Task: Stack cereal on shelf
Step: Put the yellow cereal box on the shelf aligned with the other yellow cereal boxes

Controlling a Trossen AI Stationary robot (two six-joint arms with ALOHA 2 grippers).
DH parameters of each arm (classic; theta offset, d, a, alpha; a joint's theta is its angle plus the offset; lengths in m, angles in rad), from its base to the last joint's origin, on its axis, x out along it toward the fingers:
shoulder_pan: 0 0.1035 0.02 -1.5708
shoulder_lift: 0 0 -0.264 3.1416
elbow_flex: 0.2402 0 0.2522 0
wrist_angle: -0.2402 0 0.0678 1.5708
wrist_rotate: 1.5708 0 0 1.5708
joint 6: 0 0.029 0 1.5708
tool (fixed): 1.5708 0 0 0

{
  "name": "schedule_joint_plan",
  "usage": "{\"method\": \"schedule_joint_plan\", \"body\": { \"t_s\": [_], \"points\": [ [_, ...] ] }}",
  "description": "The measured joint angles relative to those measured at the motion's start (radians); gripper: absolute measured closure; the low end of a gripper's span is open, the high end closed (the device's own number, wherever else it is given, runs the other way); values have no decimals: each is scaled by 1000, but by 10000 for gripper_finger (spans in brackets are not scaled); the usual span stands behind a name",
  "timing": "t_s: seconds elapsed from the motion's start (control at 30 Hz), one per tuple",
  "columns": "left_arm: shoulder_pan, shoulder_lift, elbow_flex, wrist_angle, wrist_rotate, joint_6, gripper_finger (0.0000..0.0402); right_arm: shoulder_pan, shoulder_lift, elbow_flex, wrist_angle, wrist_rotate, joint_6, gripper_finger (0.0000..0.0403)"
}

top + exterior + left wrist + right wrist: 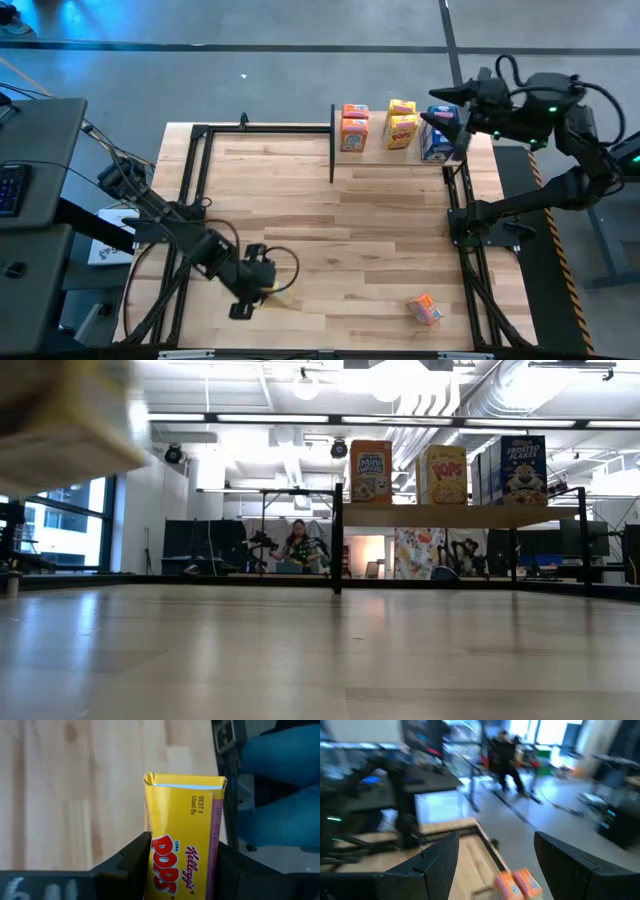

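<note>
On the shelf (pixel 460 516) at the table's far right stand two orange cereal boxes (pixel 354 128), two yellow ones (pixel 402 125) and two blue ones (pixel 438 138), upright on their bases. Another orange box (pixel 424 308) lies on the tabletop near the front right. My left gripper (pixel 262 287) is at the front left, shut on a yellow Corn Pops box (pixel 182 835); that box shows blurred at the low view's upper left (pixel 60 410). My right gripper (pixel 495 865) hovers open above the shelf's right end, with nothing between its fingers. My left gripper pinches the yellow box between its two fingers (pixel 135 865), one on each of two opposite faces (pixel 150 845). The fingers slant down from the table's left side. The box's flap end (pixel 185 782) points away from the gripper, and the box hangs clear of the tabletop.
A black metal frame (pixel 195 200) runs along the table's left, far and right edges. The tabletop's wooden middle (pixel 340 230) lies between my left gripper and the shelf. Beyond the table a person (pixel 297 545) sits in the room.
</note>
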State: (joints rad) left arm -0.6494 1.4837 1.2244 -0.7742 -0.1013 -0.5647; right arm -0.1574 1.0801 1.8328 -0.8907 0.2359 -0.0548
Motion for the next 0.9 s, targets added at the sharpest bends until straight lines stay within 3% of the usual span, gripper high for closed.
{"method": "schedule_joint_plan", "body": {
  "t_s": [0.23,0.67,0.9],
  "points": [
    [125,0,28,0,0,148,255,0,-68,0,154,-227,-17,150],
    [370,0,29,28,-40,402,255,0,-141,8,371,-294,81,150],
    [518,0,29,63,-59,500,255,5,-155,13,390,-297,147,150]
  ]
}}
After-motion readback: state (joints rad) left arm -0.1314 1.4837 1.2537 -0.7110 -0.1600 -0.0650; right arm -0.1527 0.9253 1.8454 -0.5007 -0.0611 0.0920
